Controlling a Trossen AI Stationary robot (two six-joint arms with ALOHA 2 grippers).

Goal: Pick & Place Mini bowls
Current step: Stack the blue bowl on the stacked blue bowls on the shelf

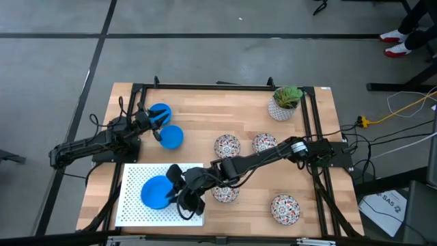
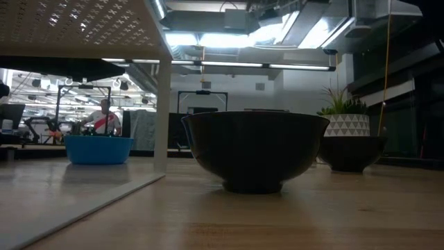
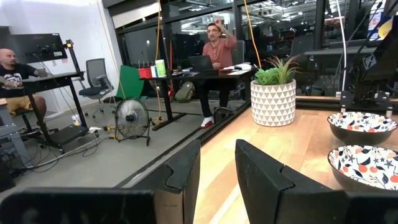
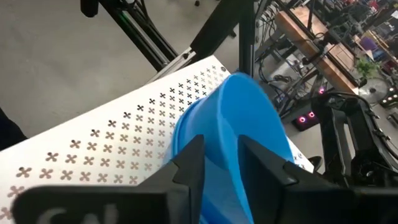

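A bright blue mini bowl (image 1: 156,193) sits over the white perforated stand (image 1: 133,179) at the table's near left. My right gripper (image 1: 179,190) reaches across the table to the bowl's right side and is part open around its wall; the right wrist view shows the bowl (image 4: 239,118) between my fingers. My left gripper (image 1: 154,126) is open at the table's far left, above the far one of two more blue bowls (image 1: 161,113) (image 1: 171,137) that stand on the wood, and touches neither. Four floral bowls stand on the table (image 1: 227,145) (image 1: 265,142) (image 1: 225,194) (image 1: 285,208). My right gripper has the right-hand part of the blue bowl's wall and rim (image 4: 221,146) between its two part-open fingers (image 4: 189,163), not pinched. The fingers come slanting down from the table's right. Whether the bowl's base rests on the perforated stand, I cannot tell.
A white pot with a green plant (image 1: 285,102) stands at the far right corner. The stand is raised on legs (image 2: 163,104). In the low view a floral bowl (image 2: 254,149) stands close ahead. Dark frame rails (image 1: 205,87) border the table. People sit beyond the table (image 3: 217,50).
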